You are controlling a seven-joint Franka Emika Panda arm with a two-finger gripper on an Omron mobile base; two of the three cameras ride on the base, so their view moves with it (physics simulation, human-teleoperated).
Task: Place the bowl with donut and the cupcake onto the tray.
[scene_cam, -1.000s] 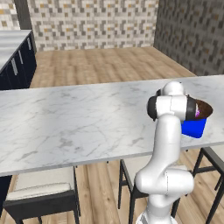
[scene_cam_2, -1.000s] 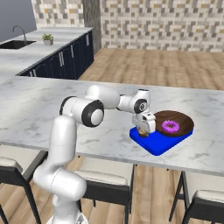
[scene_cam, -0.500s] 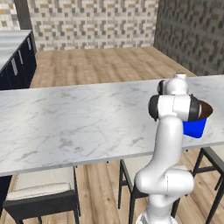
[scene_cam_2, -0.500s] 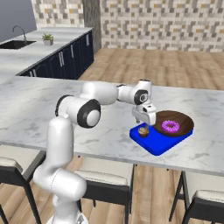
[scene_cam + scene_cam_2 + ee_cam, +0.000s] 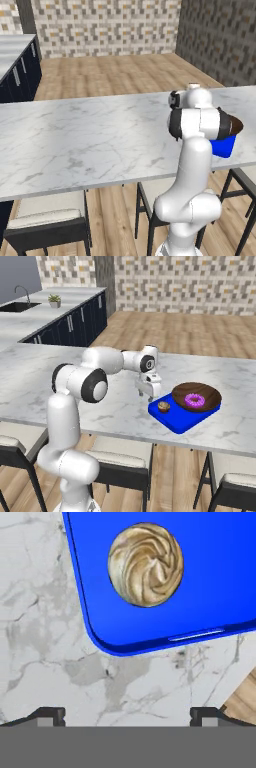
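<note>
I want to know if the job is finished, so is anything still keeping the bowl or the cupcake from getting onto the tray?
Nothing visible does. The dark brown bowl with the pink-frosted donut and the small tan-topped cupcake both already sit on the bright blue rectangular tray. The claw hangs open beside the tray's near corner, holding nothing.

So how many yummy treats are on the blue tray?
2. The cupcake sits on the tray near the corner closest to the gripper; the pink donut lies in the brown bowl on the tray's far side.

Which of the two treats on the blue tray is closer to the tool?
The cupcake, sitting alone at the tray's near corner just below the tool. The pink donut lies farther away, inside the bowl.
</note>
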